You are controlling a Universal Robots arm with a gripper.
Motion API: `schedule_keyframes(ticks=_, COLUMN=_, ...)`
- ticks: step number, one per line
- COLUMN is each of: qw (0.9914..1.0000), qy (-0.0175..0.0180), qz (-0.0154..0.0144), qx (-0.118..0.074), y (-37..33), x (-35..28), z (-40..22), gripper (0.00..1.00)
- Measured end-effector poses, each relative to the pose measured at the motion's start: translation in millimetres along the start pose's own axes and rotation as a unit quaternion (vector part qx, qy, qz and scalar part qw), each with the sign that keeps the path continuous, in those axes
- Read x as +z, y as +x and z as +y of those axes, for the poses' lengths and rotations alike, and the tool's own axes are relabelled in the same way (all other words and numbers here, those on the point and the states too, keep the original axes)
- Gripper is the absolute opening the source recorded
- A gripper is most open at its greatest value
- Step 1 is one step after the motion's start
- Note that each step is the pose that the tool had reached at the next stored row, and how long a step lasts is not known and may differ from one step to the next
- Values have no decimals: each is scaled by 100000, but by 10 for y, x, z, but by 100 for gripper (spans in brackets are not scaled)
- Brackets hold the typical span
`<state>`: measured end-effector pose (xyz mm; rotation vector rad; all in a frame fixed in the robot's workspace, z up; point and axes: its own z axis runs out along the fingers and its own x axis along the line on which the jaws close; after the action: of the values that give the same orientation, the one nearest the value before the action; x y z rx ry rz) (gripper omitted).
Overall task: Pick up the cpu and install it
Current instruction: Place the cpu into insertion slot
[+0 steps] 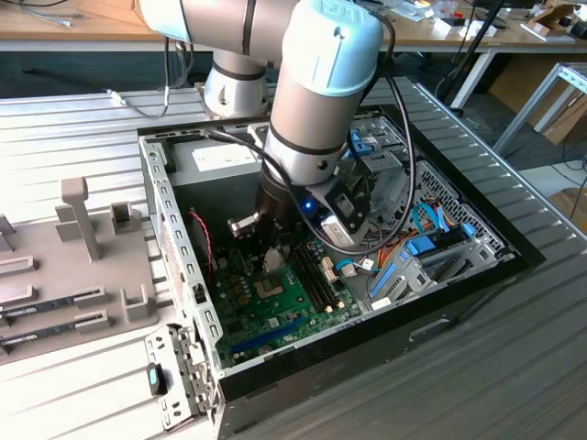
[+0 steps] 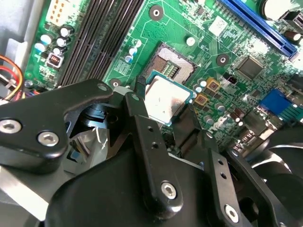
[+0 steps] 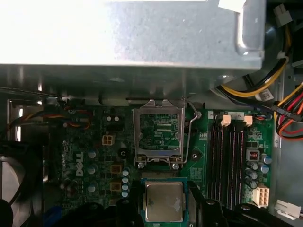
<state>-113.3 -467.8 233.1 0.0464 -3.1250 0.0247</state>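
Item: cpu (image 2: 166, 98), a flat square chip with a silvery top and a thin green rim, inside an open desktop computer case (image 1: 158, 211) lying on a ribbed metal tabletop (image 1: 83, 119). Holder: the tool (image 2: 165, 108), its black fingers (image 2: 142, 120) pressed against two opposite edges of the chip, pinching it; the silvery top faces up in both wrist views. Location: above the green motherboard (image 2: 236, 90), at the near edge of the cpu socket (image 2: 173, 64), whose contact field lies uncovered. The socket's metal frame (image 3: 137, 132) looks swung open, with its wire lever (image 3: 190, 137) alongside. Whether the chip hangs squarely over the socket or just beside it cannot be told for sure. Neighbours of the socket: black memory slots (image 2: 94, 38) to one side, a long blue expansion slot (image 2: 255, 23) farther off, and the grey power-supply box (image 3: 132, 33) beyond the frame. Progress: the pick-up is done and the chip has been brought to the socket. Seating it and closing the frame are not yet done. Markings: white lettering (image 3: 79, 163) on the board beside the socket; a white label (image 1: 225, 158) on the power-supply box, print too small to make out.
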Motion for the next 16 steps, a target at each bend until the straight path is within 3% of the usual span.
schedule_keyframes(ticks=5, qw=99990, qy=-7, qz=33, qx=1408, y=7, x=52, z=-6, gripper=47)
schedule_keyframes(ticks=9, qw=99990, qy=-16, qz=27, qx=1416, y=12, x=78, z=-62, gripper=47)
schedule_keyframes(ticks=13, qw=99990, qy=-20, qz=27, qx=1411, y=11, x=173, z=-66, gripper=47)
schedule_keyframes(ticks=16, qw=99990, qy=3, qz=30, qx=1415, y=22, x=205, z=-79, gripper=47)
